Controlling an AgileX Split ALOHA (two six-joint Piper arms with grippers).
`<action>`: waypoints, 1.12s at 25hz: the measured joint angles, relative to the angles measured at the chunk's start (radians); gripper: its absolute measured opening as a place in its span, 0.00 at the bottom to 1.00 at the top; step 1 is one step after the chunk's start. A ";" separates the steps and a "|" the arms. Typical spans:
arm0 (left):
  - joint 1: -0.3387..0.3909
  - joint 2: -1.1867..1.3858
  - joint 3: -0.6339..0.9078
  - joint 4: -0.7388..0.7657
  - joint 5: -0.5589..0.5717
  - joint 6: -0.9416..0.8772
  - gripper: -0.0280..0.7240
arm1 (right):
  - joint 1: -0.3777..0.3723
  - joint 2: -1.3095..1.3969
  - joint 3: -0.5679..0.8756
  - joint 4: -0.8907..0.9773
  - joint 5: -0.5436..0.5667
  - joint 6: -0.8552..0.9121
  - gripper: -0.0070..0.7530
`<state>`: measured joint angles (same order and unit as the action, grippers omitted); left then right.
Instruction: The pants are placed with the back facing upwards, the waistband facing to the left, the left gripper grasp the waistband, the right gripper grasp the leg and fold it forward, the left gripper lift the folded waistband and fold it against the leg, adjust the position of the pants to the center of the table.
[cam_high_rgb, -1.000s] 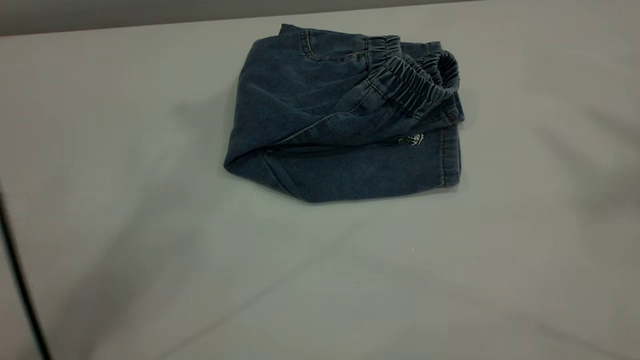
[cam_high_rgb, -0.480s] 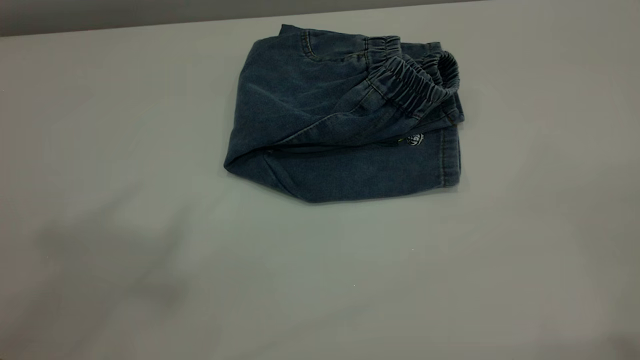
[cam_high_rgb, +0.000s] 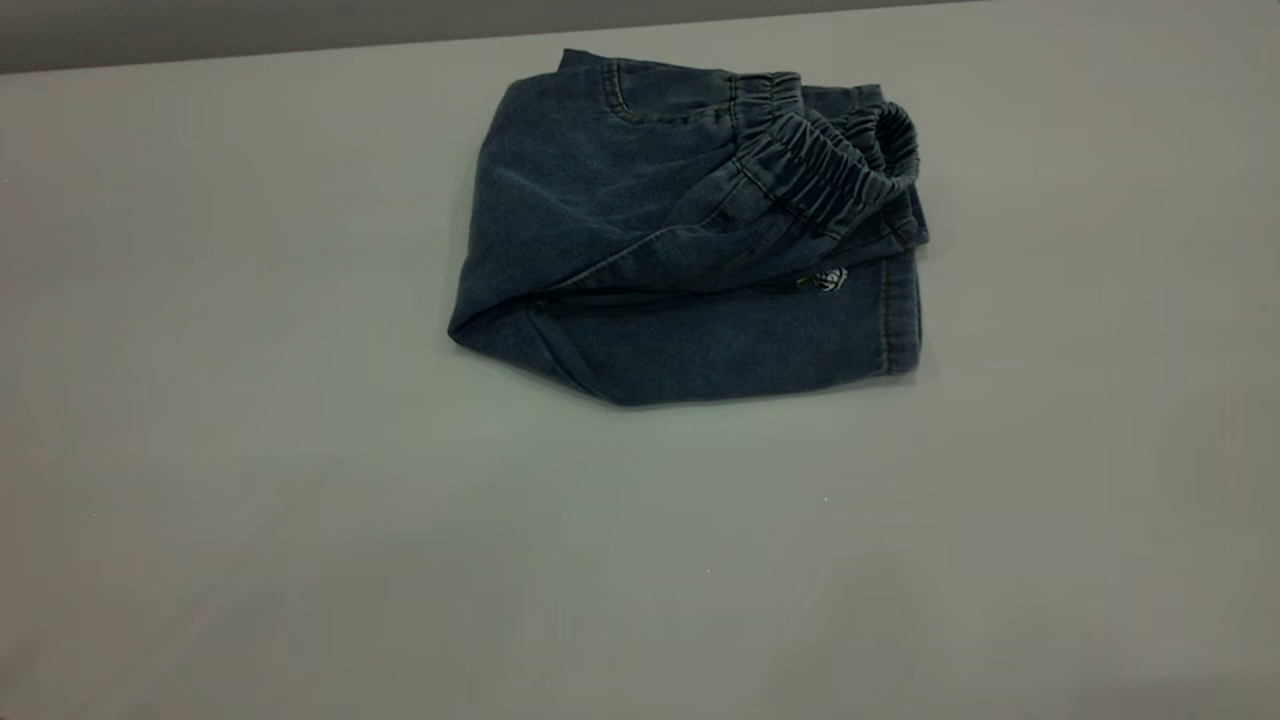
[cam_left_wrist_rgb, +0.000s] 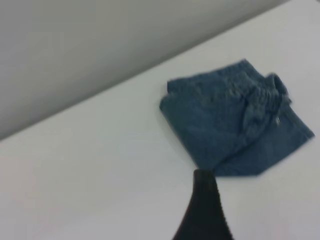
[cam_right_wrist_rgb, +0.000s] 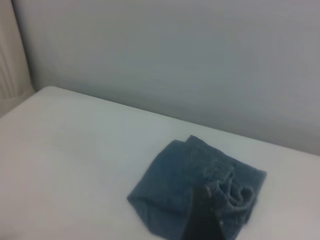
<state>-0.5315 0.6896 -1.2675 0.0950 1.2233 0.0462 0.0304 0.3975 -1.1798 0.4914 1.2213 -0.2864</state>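
Observation:
The pants (cam_high_rgb: 650, 230) lie folded into a compact blue denim bundle on the table (cam_high_rgb: 300, 520), towards its far side. The ruched waistband (cam_high_rgb: 830, 165) rests on top at the bundle's right end, folded over a leg layer with a stitched hem (cam_high_rgb: 900, 320). A small white bit of embroidery (cam_high_rgb: 830, 279) peeks out under the fold. Neither gripper appears in the exterior view. In the left wrist view, a black tapered part of my left gripper (cam_left_wrist_rgb: 202, 210) hangs apart from the pants (cam_left_wrist_rgb: 230, 120). My right gripper (cam_right_wrist_rgb: 202, 220) shows as a dark shape above the pants (cam_right_wrist_rgb: 175, 190).
The table's far edge (cam_high_rgb: 300, 50) runs just behind the bundle, with a grey wall (cam_right_wrist_rgb: 175, 60) beyond it. Bare table surface spreads to the left, right and front of the pants.
A thin black cable at the exterior view's left edge has left the picture, and the arm shadows on the table have faded. The pants have not moved.

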 joint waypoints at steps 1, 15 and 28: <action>0.000 -0.041 0.039 -0.002 -0.001 0.000 0.71 | 0.000 -0.032 0.023 -0.006 0.000 0.010 0.61; 0.000 -0.353 0.388 -0.070 -0.003 -0.002 0.71 | 0.002 -0.399 0.463 -0.190 -0.004 0.037 0.61; 0.000 -0.356 0.613 -0.073 -0.004 -0.002 0.71 | 0.031 -0.398 0.657 -0.260 -0.110 0.015 0.61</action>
<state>-0.5315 0.3337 -0.6548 0.0222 1.2191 0.0443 0.0610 0.0000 -0.5231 0.2310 1.1118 -0.2710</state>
